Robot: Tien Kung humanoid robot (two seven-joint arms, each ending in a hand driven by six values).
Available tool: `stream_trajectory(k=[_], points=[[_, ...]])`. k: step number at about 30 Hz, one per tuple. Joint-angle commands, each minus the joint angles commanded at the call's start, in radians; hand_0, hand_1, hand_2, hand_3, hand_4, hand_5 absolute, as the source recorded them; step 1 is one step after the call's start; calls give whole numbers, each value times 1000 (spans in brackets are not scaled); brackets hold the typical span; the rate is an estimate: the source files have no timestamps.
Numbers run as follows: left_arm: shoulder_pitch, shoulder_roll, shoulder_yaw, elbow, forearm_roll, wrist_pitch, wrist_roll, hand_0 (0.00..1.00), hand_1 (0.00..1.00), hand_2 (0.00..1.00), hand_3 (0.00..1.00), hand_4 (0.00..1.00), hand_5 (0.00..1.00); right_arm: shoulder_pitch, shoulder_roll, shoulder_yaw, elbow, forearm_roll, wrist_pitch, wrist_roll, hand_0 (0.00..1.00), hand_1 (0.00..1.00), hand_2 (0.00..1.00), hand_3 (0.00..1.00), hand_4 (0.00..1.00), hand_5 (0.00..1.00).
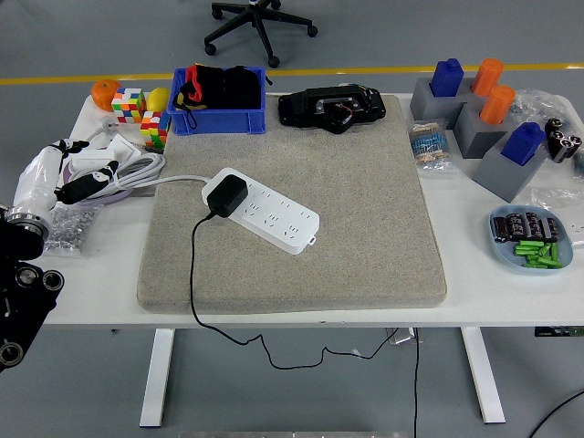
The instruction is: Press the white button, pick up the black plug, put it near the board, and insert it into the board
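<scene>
The board (265, 212) lies on the mat (365, 210), long axis running from upper left to lower right, with the plug (224, 196) seated at its upper-left end. The left hand (64, 178) hovers at the table's left edge, fingers loosely spread and empty. Its arm is cut off by the frame.

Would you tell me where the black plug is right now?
The black plug sits in the white power strip's left end, on the grey mat, left of centre.

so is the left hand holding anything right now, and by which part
Nothing is held. The left hand hovers at the table's left edge with fingers loosely spread, holding nothing, while the black plug sits in the white power strip.
</scene>
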Motion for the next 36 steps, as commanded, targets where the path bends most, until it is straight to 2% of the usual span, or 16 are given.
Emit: stream_trajectory(k=[36], points=[[5, 1, 13, -28, -2, 3, -8, 889, 880, 833, 786, 807, 529, 1, -5, -9, 1, 2, 6, -2, 692, 623, 639, 580, 683, 339]])
